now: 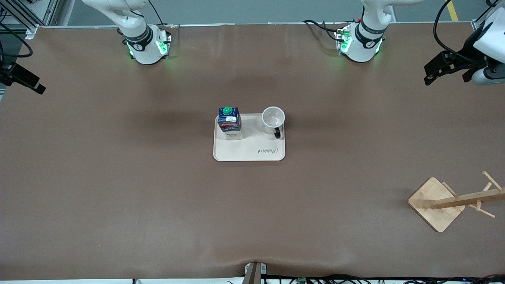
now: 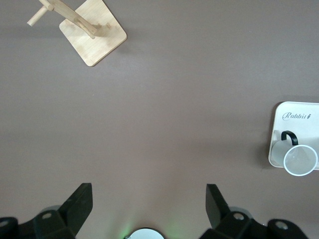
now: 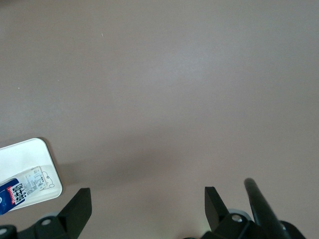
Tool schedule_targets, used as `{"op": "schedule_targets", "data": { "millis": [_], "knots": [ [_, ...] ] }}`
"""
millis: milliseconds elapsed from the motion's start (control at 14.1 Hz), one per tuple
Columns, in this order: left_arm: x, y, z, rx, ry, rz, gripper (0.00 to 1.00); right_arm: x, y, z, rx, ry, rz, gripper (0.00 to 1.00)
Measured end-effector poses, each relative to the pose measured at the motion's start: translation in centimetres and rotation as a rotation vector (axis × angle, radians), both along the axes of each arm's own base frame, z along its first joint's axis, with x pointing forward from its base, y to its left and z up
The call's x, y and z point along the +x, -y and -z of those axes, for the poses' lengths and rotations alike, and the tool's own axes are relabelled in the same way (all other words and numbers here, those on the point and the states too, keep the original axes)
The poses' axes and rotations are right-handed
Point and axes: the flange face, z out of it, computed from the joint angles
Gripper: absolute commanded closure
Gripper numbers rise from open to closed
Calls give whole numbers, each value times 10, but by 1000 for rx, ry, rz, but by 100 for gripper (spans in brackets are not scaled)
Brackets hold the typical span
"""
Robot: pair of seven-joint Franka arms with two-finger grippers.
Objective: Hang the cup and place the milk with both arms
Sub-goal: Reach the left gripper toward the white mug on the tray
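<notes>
White mug (image 1: 273, 119) with its black handle toward the front camera stands upright beside the upright dark blue milk carton (image 1: 230, 123) on a cream tray (image 1: 249, 153) mid-bench, wooden peg rack (image 1: 453, 201) well apart, left tool (image 2: 147, 204) and right tool (image 3: 144, 206) both spread, high over bare brown bench (image 1: 118, 177).

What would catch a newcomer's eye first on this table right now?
A cream rectangular tray sits mid-table carrying an upright dark blue milk carton with a green cap and, beside it, a small white mug with a black loop handle. A pale wooden peg rack on a square base stands nearer the front camera, at the left arm's end. The left gripper and right gripper wait open over bare brown tabletop.
</notes>
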Motion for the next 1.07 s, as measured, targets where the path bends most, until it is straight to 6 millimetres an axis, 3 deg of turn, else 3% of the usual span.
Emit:
{"op": "schedule_targets", "data": {
  "millis": [284, 497, 852, 1066],
  "knots": [
    [4, 3, 5, 0, -10, 5, 0, 0, 0, 0, 0, 0, 0, 0],
    [15, 23, 17, 0, -28, 20, 0, 0, 0, 0, 0, 0, 0, 0],
    [31, 133, 78, -13, -64, 20, 0, 1, -1, 2, 1, -4, -1, 0],
    [41, 174, 127, -37, -57, 17, 0, 3, -1, 4, 1, -7, -2, 0]
  ]
}}
